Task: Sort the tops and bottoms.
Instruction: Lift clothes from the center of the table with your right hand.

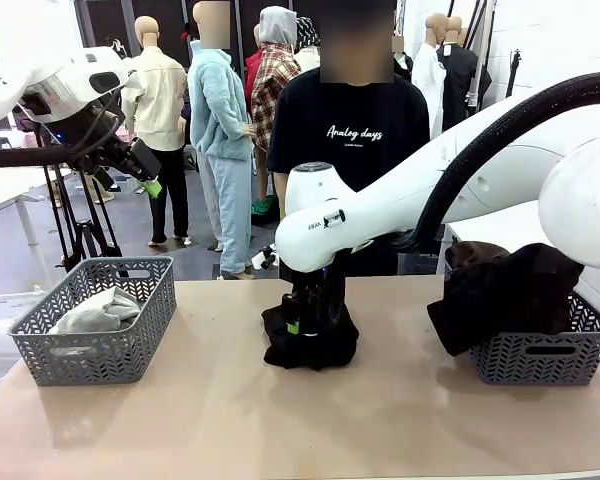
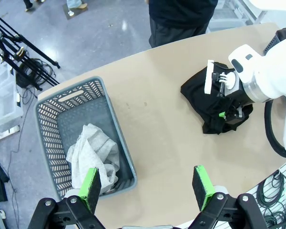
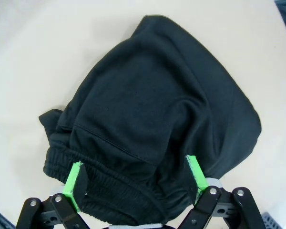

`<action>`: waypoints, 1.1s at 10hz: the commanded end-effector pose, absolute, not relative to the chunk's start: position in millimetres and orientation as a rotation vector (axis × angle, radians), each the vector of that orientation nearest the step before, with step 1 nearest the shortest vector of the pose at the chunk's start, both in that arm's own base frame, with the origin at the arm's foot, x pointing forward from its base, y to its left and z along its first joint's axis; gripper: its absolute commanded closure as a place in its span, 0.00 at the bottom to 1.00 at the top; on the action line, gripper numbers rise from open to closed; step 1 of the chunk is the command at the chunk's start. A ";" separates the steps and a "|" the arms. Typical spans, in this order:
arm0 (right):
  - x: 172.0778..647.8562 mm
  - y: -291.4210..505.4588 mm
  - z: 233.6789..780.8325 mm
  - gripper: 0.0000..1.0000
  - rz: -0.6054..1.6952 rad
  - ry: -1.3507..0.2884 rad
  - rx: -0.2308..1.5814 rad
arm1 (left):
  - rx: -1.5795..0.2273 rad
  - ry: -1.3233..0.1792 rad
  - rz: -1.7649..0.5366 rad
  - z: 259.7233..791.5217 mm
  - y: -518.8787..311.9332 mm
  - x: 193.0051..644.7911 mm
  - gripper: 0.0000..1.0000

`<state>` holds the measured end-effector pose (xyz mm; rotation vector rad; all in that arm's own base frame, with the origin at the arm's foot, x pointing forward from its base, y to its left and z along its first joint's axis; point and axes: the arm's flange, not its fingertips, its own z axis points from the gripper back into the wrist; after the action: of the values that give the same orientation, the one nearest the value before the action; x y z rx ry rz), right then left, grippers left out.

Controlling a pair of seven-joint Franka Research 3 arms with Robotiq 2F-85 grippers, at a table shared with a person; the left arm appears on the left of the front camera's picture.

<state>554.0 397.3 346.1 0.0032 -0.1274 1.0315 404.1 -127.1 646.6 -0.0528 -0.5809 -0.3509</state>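
Observation:
A black cloth garment, one of the bottoms (image 1: 310, 340), lies bunched at the table's middle. My right gripper (image 3: 135, 180) is down on it, jaws open, one green pad on each side of its elastic waistband (image 3: 114, 191); the right gripper (image 1: 302, 326) points straight down. The same black garment (image 2: 205, 98) lies under the right arm in the left wrist view. The light grey top (image 1: 98, 312) lies in the left grey basket (image 1: 140, 345). My left gripper (image 1: 148, 178) hangs open and empty high above that basket (image 2: 47, 109); the left gripper (image 2: 147, 188) holds nothing.
A second grey basket (image 1: 540, 355) at the table's right holds dark brown and black garments (image 1: 500, 290) that spill over its rim. A person in a black lettered T-shirt (image 1: 350, 130) stands at the far edge. Bare tabletop (image 1: 230, 410) lies around the black garment between the baskets.

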 end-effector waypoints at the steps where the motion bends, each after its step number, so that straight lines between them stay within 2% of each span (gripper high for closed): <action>1: 546.7 397.0 343.8 0.00 0.986 -0.090 -0.026 | -0.053 -0.583 -0.349 647.4 -126.4 404.2 0.00; 5: 550.4 393.5 333.2 0.00 0.981 -0.008 0.007 | -0.053 -0.583 -0.349 647.4 -126.4 404.2 0.00; 8: 549.4 394.6 333.4 0.00 1.003 -0.004 0.013 | -0.053 -0.583 -0.349 647.4 -126.4 404.2 0.00; 10: 548.6 393.2 334.6 0.22 1.028 -0.008 0.013 | -0.053 -0.583 -0.349 647.4 -126.4 404.2 0.00; 11: 549.2 392.2 334.4 0.39 1.028 -0.009 0.019 | -0.053 -0.583 -0.349 647.4 -126.4 404.2 0.00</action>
<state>547.3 396.3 335.8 0.0037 -0.0274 1.0097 404.1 -127.1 646.6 -0.0528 -0.5809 -0.3509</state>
